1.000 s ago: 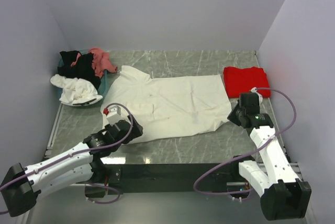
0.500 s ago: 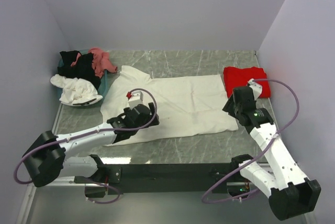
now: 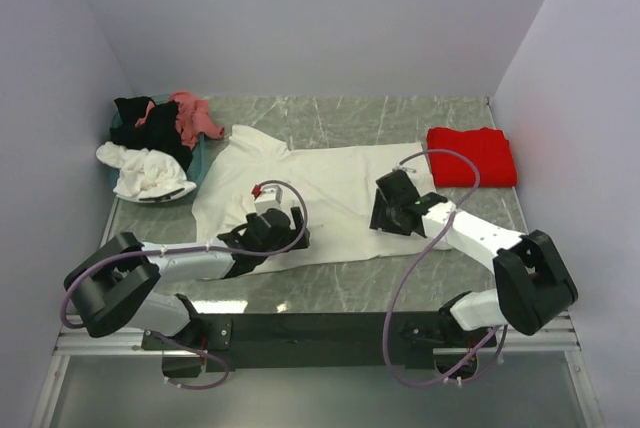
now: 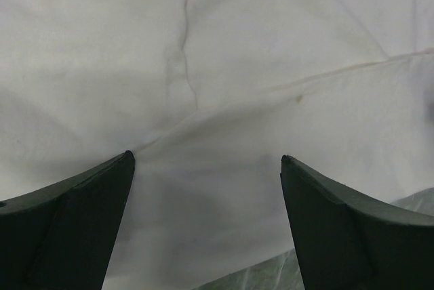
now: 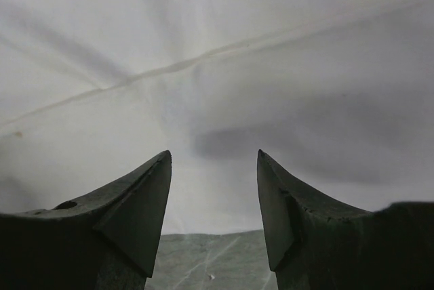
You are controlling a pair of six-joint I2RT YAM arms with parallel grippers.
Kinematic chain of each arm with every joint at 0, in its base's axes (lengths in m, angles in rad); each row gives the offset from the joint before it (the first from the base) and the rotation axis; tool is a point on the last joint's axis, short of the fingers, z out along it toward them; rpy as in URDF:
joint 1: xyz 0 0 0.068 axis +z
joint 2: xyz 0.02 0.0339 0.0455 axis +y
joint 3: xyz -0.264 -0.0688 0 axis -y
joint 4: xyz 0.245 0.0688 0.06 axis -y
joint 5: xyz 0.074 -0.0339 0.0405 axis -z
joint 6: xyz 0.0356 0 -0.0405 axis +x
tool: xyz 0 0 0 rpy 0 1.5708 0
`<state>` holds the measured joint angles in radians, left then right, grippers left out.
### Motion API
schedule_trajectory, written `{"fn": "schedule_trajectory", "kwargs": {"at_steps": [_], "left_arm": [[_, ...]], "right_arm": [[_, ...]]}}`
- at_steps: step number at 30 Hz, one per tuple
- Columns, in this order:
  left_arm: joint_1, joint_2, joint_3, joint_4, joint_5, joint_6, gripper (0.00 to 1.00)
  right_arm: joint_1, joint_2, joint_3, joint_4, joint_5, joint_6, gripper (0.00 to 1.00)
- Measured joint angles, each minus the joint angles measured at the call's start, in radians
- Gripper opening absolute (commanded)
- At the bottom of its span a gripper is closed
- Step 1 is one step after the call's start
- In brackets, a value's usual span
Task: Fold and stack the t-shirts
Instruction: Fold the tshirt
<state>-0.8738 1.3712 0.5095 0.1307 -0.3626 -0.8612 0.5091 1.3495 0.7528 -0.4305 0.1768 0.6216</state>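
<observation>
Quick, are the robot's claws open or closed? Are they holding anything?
Left gripper: open, holding nothing, over the cream t-shirt.
Right gripper: open, holding nothing, over the same shirt.

Desk (image 3: 350,113): grey-green marble-pattern top, pale veins, glossy near the front. Plain pale lavender walls box it in: far wall (image 3: 320,18), left wall (image 3: 45,128), right wall (image 3: 585,88). Black rail (image 3: 320,326) along near edge. Grey floor (image 3: 320,403) below. Light even, shadows soft.

Free table (image 3: 340,286) nearside; clothes pile (image 3: 155,143) perhaps obstructive
</observation>
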Motion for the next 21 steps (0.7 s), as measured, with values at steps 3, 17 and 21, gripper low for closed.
{"fn": "schedule_trajectory", "kwargs": {"at_steps": [3, 17, 21], "left_arm": [[0.0, -0.014, -0.034, 0.051, 0.003, -0.001, 0.96], [-0.007, -0.135, -0.192, 0.19, 0.019, -0.042, 0.95], [-0.027, -0.187, -0.224, 0.174, 0.019, -0.07, 0.95]], "right_arm": [[0.03, 0.033, -0.029, 0.032, -0.003, 0.018, 0.6], [0.148, 0.03, -0.127, 0.119, 0.097, 0.147, 0.61], [0.185, -0.002, -0.148, 0.104, 0.108, 0.193, 0.61]]}}
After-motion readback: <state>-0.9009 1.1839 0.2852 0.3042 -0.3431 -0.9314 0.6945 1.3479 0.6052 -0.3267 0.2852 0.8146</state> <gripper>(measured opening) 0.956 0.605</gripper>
